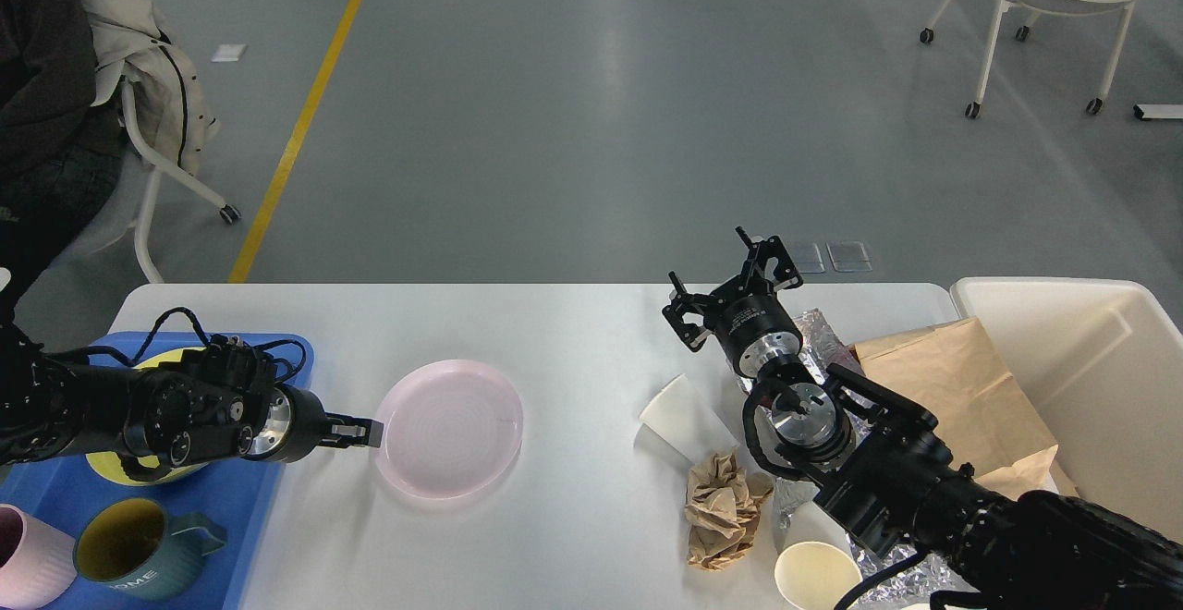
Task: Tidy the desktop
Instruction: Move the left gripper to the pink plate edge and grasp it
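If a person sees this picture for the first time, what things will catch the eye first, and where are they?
The pink plate lies alone in the middle of the desktop, with the left gripper at its left rim. To the right, trash gathers around the right arm: a crumpled brown paper, white paper cups, foil and a brown paper bag beside the cream bin. The right gripper hangs open above it.

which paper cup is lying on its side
The white paper cup beside the crumpled brown paper is tipped over. The other cup, at the desktop's near edge, stands upright, mouth up.
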Motion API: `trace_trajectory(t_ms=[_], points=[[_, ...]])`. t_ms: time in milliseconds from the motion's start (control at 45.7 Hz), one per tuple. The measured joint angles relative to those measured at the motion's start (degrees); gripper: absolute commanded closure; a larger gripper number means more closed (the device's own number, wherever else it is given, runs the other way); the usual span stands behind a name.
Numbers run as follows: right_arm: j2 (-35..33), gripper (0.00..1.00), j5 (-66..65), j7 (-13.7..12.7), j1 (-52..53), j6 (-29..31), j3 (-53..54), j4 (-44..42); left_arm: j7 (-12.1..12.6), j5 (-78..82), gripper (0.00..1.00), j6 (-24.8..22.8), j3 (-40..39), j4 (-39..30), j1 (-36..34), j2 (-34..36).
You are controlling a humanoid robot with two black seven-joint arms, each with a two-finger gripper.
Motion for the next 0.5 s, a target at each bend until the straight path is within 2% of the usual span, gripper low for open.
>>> trace_trajectory(t_ms=[306, 504], points=[[0.00, 0.00, 0.00, 0.00, 0.00, 0.00, -0.03, 0.00, 1.54, 0.00, 0.54, 0.83, -0.36, 0.10, 0.42, -1.39], [0.00, 0.00, 0.00, 0.00, 0.00, 0.00, -0.02, -0.01, 1.84, 0.03, 0.65, 1.41, -0.30, 0.52, 1.11, -2.29]])
